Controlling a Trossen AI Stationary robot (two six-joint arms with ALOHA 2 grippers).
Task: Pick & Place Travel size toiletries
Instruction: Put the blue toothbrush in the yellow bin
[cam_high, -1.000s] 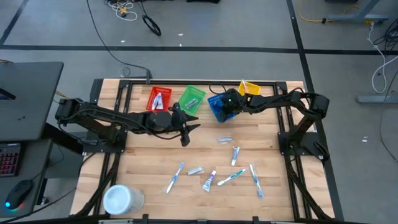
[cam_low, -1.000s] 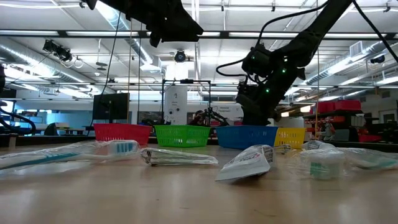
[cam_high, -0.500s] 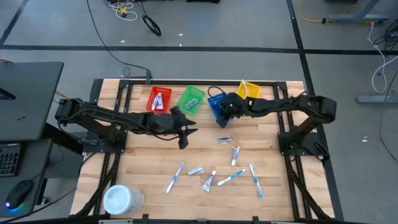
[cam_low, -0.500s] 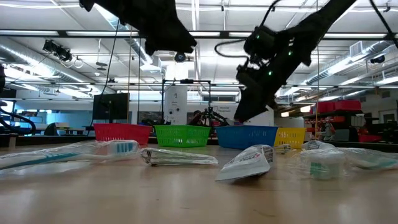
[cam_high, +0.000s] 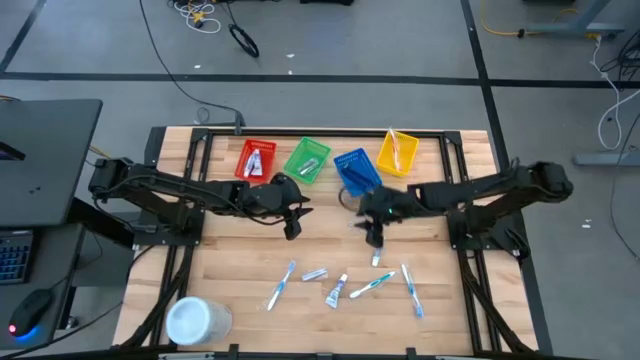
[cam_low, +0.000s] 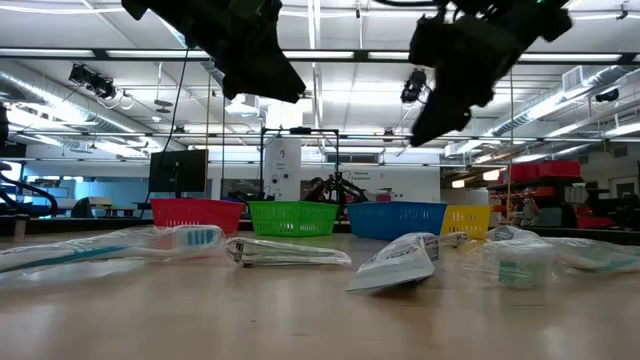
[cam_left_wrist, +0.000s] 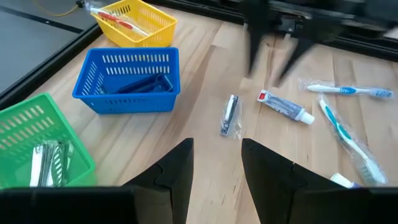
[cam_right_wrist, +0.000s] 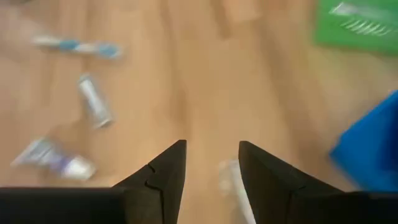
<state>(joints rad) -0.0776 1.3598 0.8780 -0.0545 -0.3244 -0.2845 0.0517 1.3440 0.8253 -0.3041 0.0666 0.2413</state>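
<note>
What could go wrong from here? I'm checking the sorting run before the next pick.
The right gripper, open, hangs over a small clear-wrapped silver item lying close to a white-and-blue tube; closing could nudge the tube or catch only the wrapper. The left gripper waits open nearby, above the wooden table, so the arms could crowd each other. The blue plastic basket is turned at an angle on the table; a drop at its rim may miss.

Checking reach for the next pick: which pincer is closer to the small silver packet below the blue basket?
Right. The right pincer hangs open almost directly over the packet. The left pincer, also open, is off to the side, nearer the green basket.
</note>
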